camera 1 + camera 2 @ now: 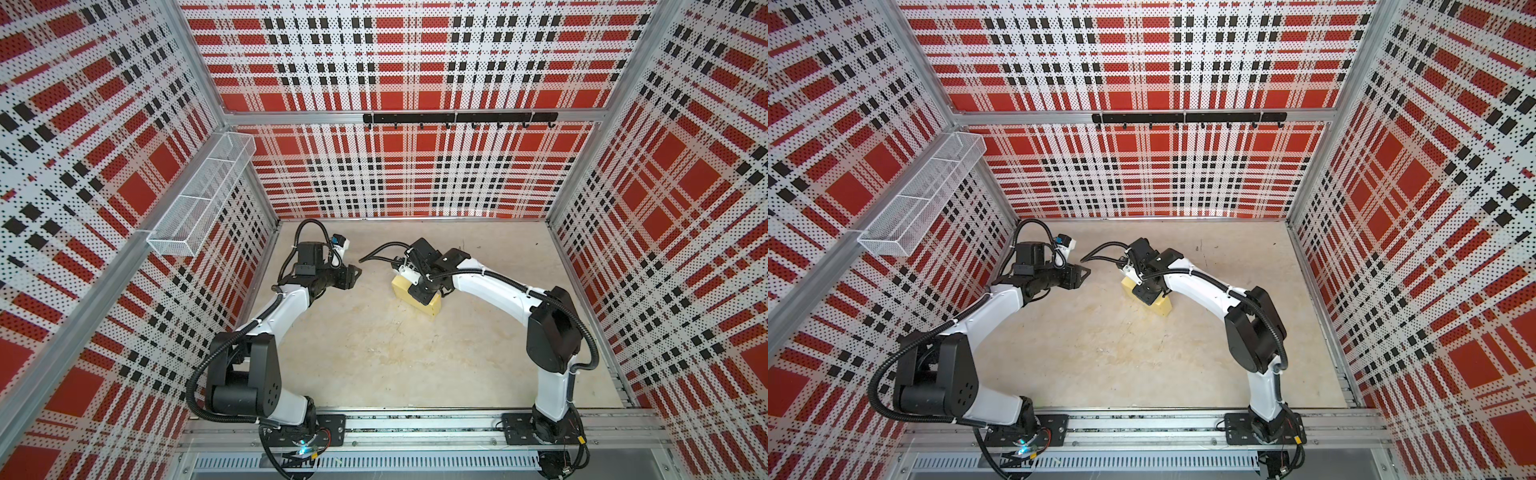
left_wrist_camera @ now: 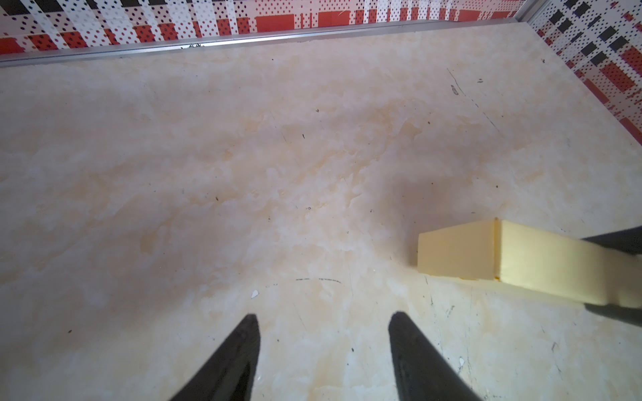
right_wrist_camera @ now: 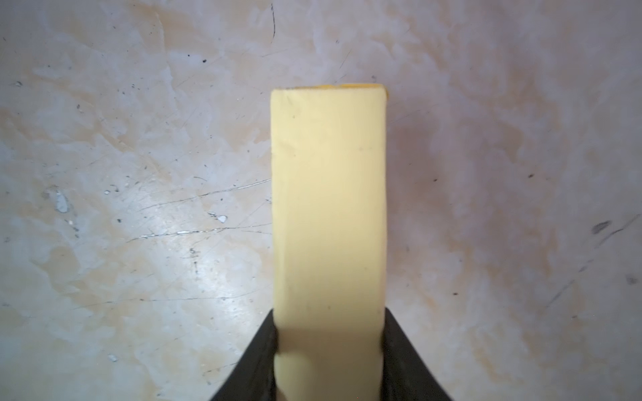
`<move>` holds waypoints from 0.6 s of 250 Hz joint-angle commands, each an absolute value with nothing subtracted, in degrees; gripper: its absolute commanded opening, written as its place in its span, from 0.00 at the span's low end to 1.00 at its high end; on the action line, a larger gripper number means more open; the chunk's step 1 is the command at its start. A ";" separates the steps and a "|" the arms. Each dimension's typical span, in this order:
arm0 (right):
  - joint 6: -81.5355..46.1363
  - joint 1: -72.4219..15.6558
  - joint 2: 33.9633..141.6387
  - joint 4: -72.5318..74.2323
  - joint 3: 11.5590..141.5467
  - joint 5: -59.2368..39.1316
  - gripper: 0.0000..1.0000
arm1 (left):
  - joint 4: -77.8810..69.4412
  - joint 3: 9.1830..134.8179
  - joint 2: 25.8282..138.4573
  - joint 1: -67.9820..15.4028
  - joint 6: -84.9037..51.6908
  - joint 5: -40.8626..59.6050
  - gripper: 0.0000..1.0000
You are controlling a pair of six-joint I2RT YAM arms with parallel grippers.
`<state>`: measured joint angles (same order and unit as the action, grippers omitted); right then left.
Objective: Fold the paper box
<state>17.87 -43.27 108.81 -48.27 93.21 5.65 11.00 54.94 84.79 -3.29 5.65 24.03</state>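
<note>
The paper box (image 1: 432, 306) (image 1: 1163, 306) is a closed, pale yellow rectangular box held on edge near the centre in both top views. My right gripper (image 1: 419, 292) (image 1: 1148, 293) comes down over its middle. In the right wrist view that gripper (image 3: 328, 319) is shut on the paper box (image 3: 328, 208), one black finger pressed against each long side. My left gripper (image 1: 357, 272) (image 1: 1086, 272) hovers left of the box, apart from it. In the left wrist view it (image 2: 324, 316) is open with only bare table between its fingers, and the paper box (image 2: 538, 260) lies off to one side.
The marbled beige tabletop (image 1: 374, 353) is enclosed by plaid perforated walls. A white wire basket (image 1: 199, 195) hangs on the left wall, and a black hook rail (image 1: 457, 118) on the back wall. Both arm bases stand on the front rail.
</note>
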 commanded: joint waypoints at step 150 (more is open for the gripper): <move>63.64 -42.98 88.13 2.50 52.61 11.30 0.30 | 8.96 53.50 83.94 -2.02 6.04 24.90 0.63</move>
